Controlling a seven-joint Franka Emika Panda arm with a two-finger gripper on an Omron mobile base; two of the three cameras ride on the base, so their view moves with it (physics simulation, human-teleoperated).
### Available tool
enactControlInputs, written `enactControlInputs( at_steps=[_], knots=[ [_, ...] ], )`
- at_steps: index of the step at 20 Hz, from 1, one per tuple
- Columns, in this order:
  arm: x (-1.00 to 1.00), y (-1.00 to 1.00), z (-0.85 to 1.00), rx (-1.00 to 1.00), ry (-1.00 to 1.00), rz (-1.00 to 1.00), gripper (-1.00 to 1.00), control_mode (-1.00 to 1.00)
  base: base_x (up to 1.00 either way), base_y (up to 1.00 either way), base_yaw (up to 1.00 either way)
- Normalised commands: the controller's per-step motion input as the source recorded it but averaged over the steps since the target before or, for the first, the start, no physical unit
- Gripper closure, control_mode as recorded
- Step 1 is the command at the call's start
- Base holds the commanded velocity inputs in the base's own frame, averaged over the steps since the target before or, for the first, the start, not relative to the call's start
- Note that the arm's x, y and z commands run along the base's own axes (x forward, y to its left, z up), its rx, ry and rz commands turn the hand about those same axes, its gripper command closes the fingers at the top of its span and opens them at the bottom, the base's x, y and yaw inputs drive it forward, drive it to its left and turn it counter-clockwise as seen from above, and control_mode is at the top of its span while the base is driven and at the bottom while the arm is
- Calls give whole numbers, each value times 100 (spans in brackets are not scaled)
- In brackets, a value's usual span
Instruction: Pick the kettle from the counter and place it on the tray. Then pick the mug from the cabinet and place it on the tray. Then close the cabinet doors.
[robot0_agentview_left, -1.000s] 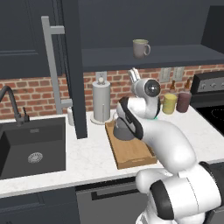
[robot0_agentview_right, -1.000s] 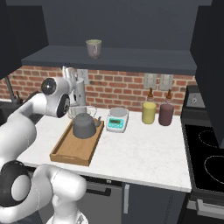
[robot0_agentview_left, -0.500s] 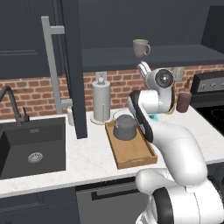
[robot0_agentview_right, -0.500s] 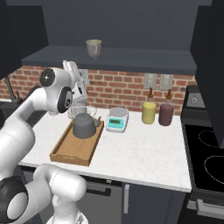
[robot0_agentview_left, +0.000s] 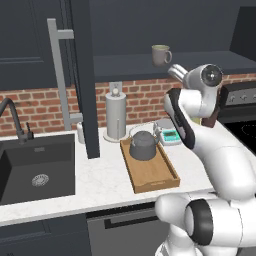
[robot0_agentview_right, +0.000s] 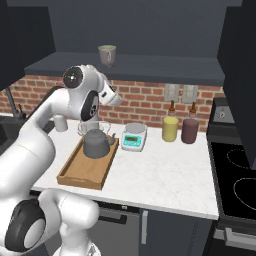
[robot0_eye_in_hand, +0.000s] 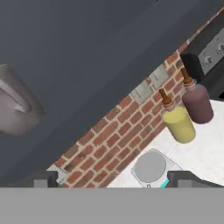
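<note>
Up under the cabinet (robot0_agentview_right: 125, 67) shelf, the gripper (robot0_eye_in_hand: 111, 177) has its jaws spread wide with nothing between them; only the fingertips (robot0_eye_in_hand: 43, 178) show, cut by the frame's lower edge. The mug (robot0_agentview_left: 160, 54) stands near the shelf's front edge, half cropped in the hand view. Below, the kettle (robot0_agentview_right: 97, 143) sits at the far end of the tray (robot0_agentview_right: 75, 172) on the counter (robot0_agentview_right: 160, 175), and the arm hides the scale (robot0_agentview_left: 169, 133) partly.
</note>
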Motion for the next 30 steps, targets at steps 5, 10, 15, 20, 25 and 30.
enactControlInputs(
  at_steps=[5, 10, 15, 20, 25, 30],
  knots=[
    [-19, -15, 39, -37, 12, 37, -100, -100, 0, 0, 0],
    [-33, -4, 39, -37, 0, 38, -100, -100, 0, 0, 0],
    [-12, 4, 11, -19, 0, 14, -100, -100, 0, 0, 0],
    [0, 0, 0, -5, -2, 3, -100, -100, 0, 0, 0],
    [0, 0, 0, 0, 0, 0, -100, -100, 0, 0, 0],
    [0, 0, 0, 0, 0, 0, -100, -100, 0, 0, 0]
  ],
)
